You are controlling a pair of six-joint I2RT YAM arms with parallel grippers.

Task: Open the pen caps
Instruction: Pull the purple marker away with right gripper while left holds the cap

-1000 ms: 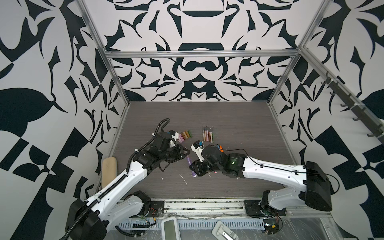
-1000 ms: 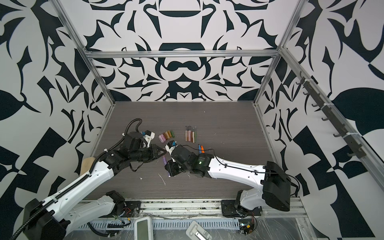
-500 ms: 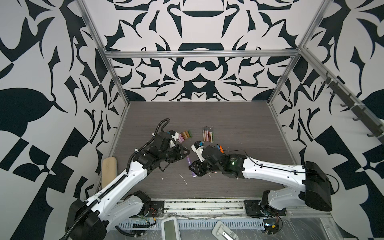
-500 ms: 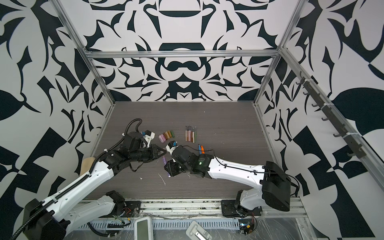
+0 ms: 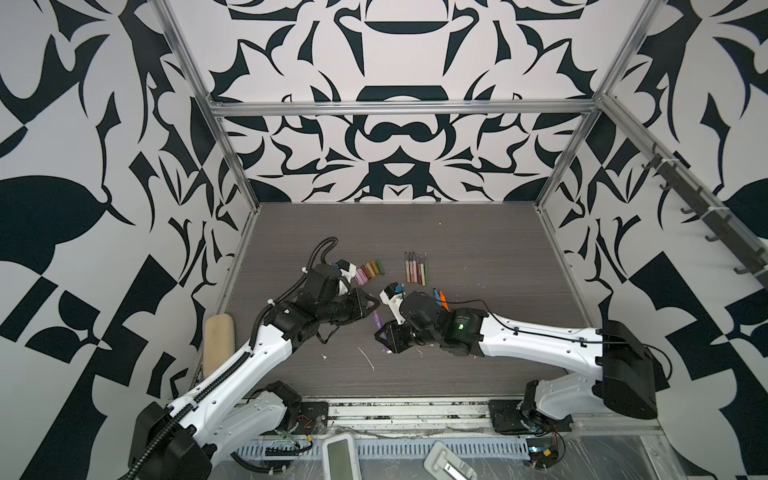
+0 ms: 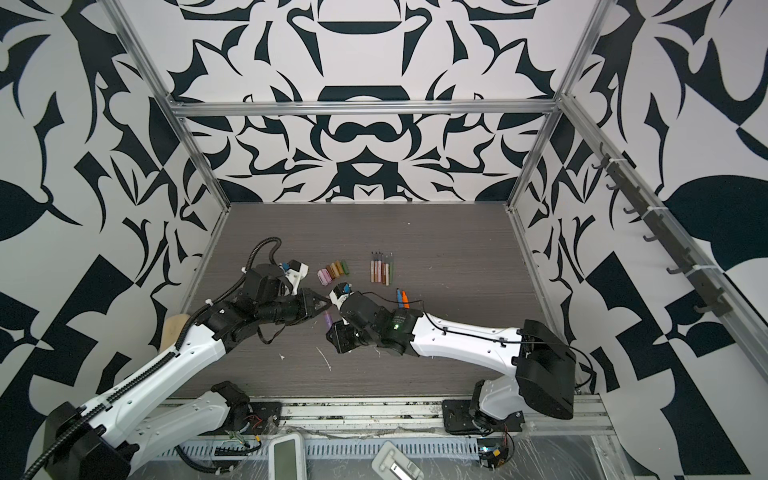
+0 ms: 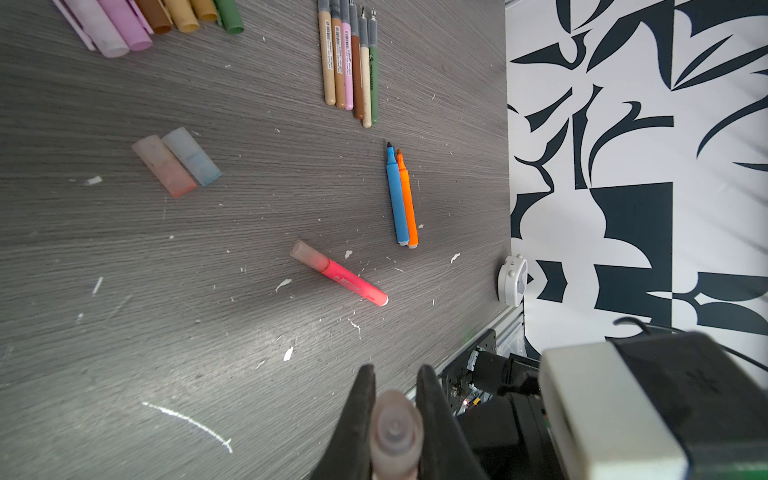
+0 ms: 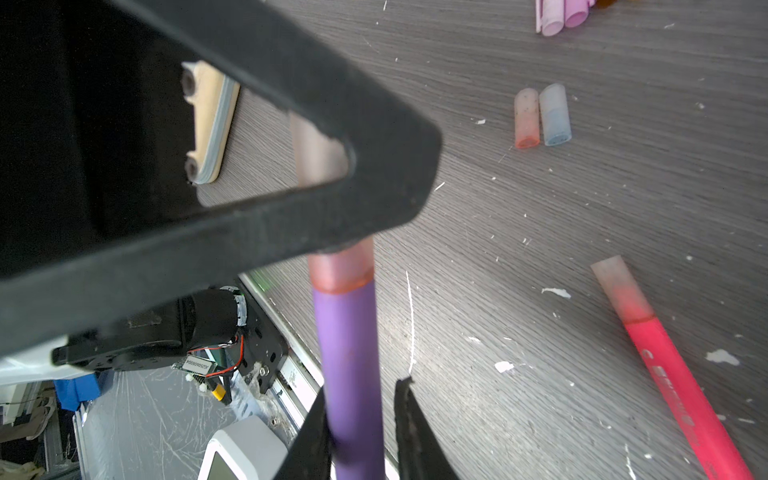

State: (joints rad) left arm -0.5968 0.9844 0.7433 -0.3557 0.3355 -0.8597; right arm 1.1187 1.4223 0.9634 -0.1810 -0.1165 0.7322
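Two pincers meet over the desk (image 5: 457, 249) with one purple pen (image 8: 347, 353) between them. The left pincer (image 7: 395, 372) is clamped on the pen's see-through cap (image 8: 340, 266). The cap sits on the end of the pen, and the pen is held up above the desk. The right pincer (image 8: 361, 390) has a finger on each side of the purple body. One finger touches it, but a thin gap shows by the other finger, so I cannot tell if it is squeezing tight.

A pink pen (image 7: 345, 278) lies flat on the desk with its cap on. Near it a blue pen (image 7: 397, 199) and an orange pen (image 7: 409, 203) lie side by side, touching, with their tips bare. Two loose caps (image 7: 164, 166), one pinkish and one bluish, lie touching each other. Farther back, six thin pens (image 7: 349, 62) lie in a neat row with their thin tips showing. Beside them is a row of caps (image 7: 124, 25) in pink, brown, gold and green.
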